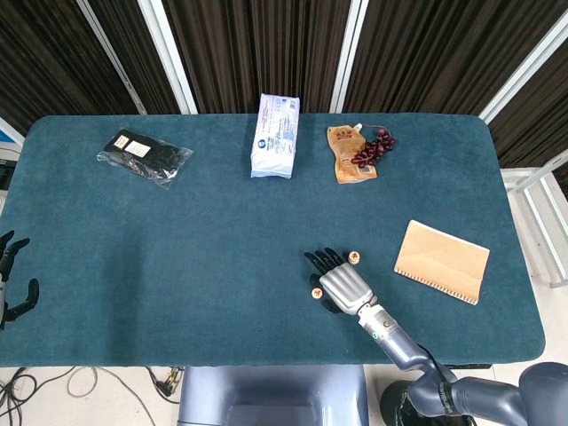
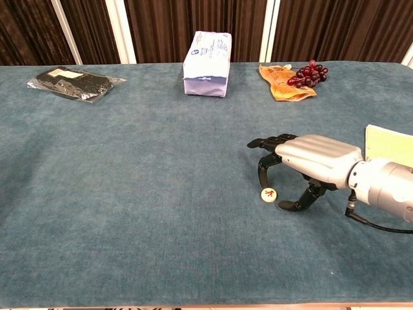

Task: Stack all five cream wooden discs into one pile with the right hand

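Only two cream discs show. One disc (image 1: 316, 292) (image 2: 269, 194) with a red mark lies flat on the cloth, just left of my right hand (image 1: 342, 286) (image 2: 303, 161). A second disc (image 1: 353, 258) lies beyond the hand's far side and is hidden in the chest view. The hand hovers palm down with nothing in it, its fingers (image 2: 263, 166) arched above and behind the near disc. Its thumb (image 2: 292, 205) reaches down close to the disc's right without touching it. My left hand (image 1: 13, 277) hangs at the far left, over the table's left edge, fingers spread and empty.
A tan notebook (image 1: 442, 261) lies right of the hand. Along the far edge lie a white packet (image 1: 275, 136), an orange pouch (image 1: 348, 153) with dark grapes (image 1: 377, 145), and a black bag (image 1: 144, 155). The teal table (image 1: 177, 266) ends close behind the hand.
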`<action>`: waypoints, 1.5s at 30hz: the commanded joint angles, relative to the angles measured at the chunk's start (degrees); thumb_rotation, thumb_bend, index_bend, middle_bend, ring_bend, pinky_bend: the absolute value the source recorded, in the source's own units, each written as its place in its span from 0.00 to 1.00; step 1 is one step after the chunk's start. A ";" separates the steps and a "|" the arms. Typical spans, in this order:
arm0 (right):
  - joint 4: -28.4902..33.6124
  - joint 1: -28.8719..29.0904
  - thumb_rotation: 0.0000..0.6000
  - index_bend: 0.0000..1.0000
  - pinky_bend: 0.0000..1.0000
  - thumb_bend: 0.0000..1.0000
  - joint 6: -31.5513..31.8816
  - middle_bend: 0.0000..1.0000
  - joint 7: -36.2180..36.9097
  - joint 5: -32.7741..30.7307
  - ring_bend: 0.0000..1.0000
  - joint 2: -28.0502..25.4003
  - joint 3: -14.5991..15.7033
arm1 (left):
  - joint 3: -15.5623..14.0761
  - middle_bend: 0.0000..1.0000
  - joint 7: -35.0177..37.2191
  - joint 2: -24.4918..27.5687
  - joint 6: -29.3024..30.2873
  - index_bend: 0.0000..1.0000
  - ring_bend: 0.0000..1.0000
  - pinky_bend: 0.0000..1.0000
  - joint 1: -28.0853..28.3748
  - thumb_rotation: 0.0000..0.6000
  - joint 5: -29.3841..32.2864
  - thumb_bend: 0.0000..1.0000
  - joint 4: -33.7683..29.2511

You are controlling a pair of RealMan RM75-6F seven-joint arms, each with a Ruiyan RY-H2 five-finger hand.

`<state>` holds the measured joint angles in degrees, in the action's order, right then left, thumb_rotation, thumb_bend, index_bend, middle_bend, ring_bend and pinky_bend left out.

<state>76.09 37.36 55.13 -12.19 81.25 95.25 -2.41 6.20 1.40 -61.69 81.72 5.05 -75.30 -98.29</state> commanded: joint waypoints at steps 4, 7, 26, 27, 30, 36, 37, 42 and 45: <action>-0.74 0.20 1.00 0.45 0.00 0.37 -0.40 0.00 0.20 -0.27 0.00 0.46 -0.34 | 0.03 0.00 0.08 0.01 -0.01 0.16 0.00 0.00 0.00 1.00 0.05 0.48 0.04; -0.96 0.29 1.00 0.46 0.00 0.37 -0.56 0.00 0.30 -0.49 0.00 0.67 -0.59 | 0.00 0.00 0.05 -0.01 -0.06 0.16 0.00 0.00 0.02 1.00 0.03 0.48 0.05; -1.20 0.49 1.00 0.49 0.00 0.37 -1.13 0.00 0.18 -0.77 0.00 0.95 -0.82 | 0.04 0.00 0.08 0.01 -0.06 0.16 0.00 0.00 0.01 1.00 0.12 0.48 0.06; -1.25 0.50 1.00 0.49 0.00 0.37 -1.14 0.00 0.14 -0.76 0.00 0.99 -0.81 | 0.05 0.00 0.07 0.01 -0.05 0.16 0.00 0.00 0.01 1.00 0.12 0.48 0.06; -1.38 0.52 1.00 0.49 0.00 0.37 -1.30 0.00 0.11 -0.83 0.00 1.08 -0.77 | 0.07 0.00 0.08 0.01 -0.06 0.16 0.00 0.00 0.02 1.00 0.17 0.48 0.07; -1.50 0.53 1.00 0.49 0.00 0.37 -1.51 0.00 0.03 -0.94 0.00 1.19 -0.72 | 0.06 0.00 0.11 0.00 -0.08 0.16 0.00 0.00 0.02 1.00 0.16 0.48 0.10; -1.50 0.54 1.00 0.50 0.00 0.37 -1.56 0.00 0.02 -0.98 0.00 1.20 -0.72 | 0.06 0.00 0.12 0.00 -0.11 0.16 0.00 0.00 0.02 1.00 0.17 0.48 0.10; -1.54 0.58 1.00 0.51 0.00 0.37 -1.66 0.00 -0.18 -1.07 0.00 1.25 -0.77 | 0.07 0.00 0.12 0.00 -0.08 0.16 0.00 0.00 0.02 1.00 0.15 0.48 0.09; -1.43 0.60 1.00 0.52 0.00 0.37 -1.73 0.00 -0.25 -1.12 0.00 1.20 -0.78 | 0.06 0.00 0.13 0.02 -0.08 0.16 0.00 0.00 0.02 1.00 0.14 0.48 0.10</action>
<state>74.66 37.96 53.41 -12.44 80.13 96.46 -3.19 6.25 1.53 -61.67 81.63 5.07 -75.16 -98.19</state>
